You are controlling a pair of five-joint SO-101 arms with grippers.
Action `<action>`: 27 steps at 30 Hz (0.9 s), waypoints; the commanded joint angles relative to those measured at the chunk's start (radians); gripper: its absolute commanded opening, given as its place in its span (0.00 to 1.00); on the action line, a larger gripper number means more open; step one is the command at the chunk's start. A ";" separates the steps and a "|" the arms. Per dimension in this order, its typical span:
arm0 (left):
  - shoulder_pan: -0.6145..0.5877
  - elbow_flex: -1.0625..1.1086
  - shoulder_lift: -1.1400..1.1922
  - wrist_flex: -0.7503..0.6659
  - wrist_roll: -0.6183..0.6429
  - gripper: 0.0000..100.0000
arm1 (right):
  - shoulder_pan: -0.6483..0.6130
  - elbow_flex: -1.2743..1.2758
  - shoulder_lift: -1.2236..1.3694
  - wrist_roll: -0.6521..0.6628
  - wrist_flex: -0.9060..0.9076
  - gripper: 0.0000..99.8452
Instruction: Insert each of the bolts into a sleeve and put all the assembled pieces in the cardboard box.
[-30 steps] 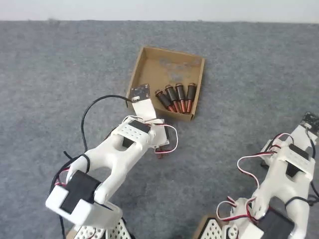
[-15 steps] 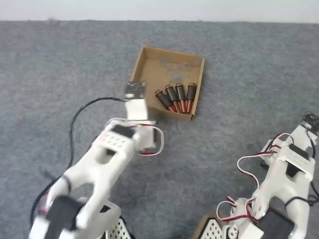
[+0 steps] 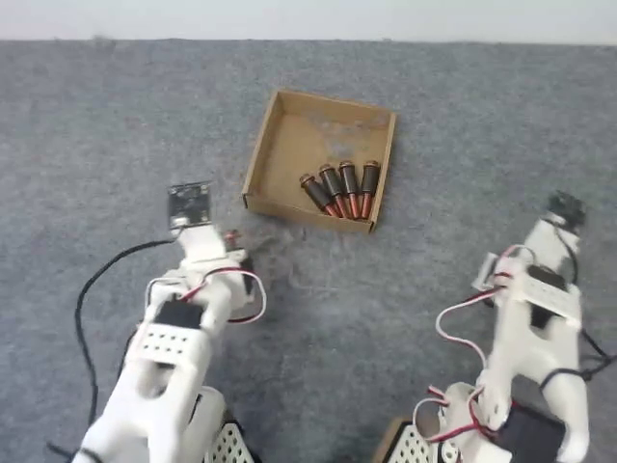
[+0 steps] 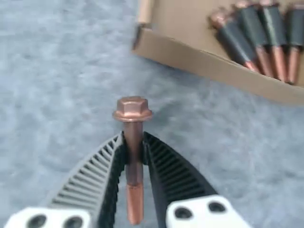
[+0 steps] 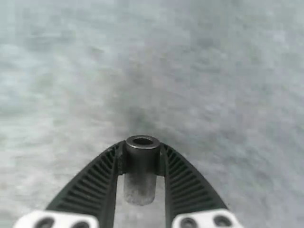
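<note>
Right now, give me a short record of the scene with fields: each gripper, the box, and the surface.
Left gripper: shut on a copper bolt, its head past the fingertips
Right gripper: shut on a dark sleeve, its open end visible
Box: cardboard, open top, four assembled pieces side by side near the wall closest to the arms
Surface: grey carpet

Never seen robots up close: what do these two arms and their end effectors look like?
The left arm and right arm are white plastic with black motor blocks and looping red-white wires. The left end effector and right end effector have black ribbed fingers.
</note>
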 commanded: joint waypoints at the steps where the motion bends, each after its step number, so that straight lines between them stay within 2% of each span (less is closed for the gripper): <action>1: -0.087 0.036 -0.140 -0.031 -0.011 0.01 | -0.151 -0.011 -0.058 0.017 -0.125 0.01; 10: -0.140 0.119 -0.281 -0.032 -0.012 0.01 | -0.401 -0.005 -0.047 0.015 -0.598 0.01; 16: -0.135 0.182 -0.308 -0.144 -0.009 0.01 | -0.492 -0.011 -0.041 0.015 -0.964 0.01; 21: -0.133 0.186 -0.308 -0.153 -0.008 0.01 | -0.524 -0.057 0.045 0.025 -1.170 0.01; 27: -0.132 0.186 -0.308 -0.157 -0.009 0.01 | -0.526 -0.121 0.286 0.262 -1.529 0.01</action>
